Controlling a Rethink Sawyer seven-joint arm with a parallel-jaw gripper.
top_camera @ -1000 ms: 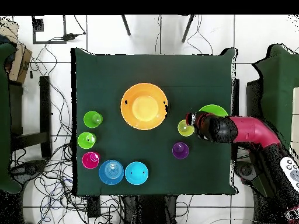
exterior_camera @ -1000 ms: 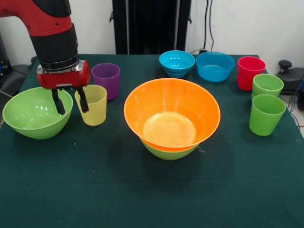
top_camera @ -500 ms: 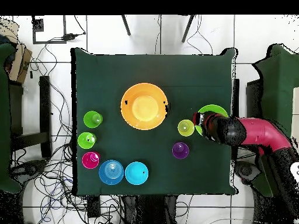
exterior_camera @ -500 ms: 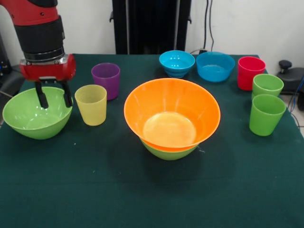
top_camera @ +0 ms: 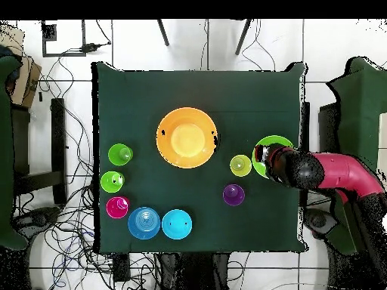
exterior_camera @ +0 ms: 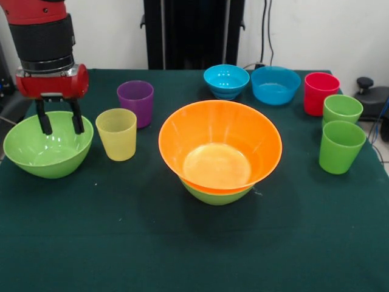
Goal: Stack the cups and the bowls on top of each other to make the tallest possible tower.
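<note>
My gripper hangs open over the loose lime green bowl at the left of the front view, fingers spread above its hollow, holding nothing. The tower is the large orange bowl nested in a lime green bowl at mid-table. A pale yellow cup and a purple cup stand just right of the gripper. Two blue bowls, a red cup and two light green cups sit at the right.
The dark green table has open cloth along its near side in the front view. A black post rises behind the far edge. Cables lie on the floor around the table in the overhead view.
My gripper has moved left in the front view, from beside the yellow cup to over the loose green bowl, staying open. Cups and bowls have not shifted.
</note>
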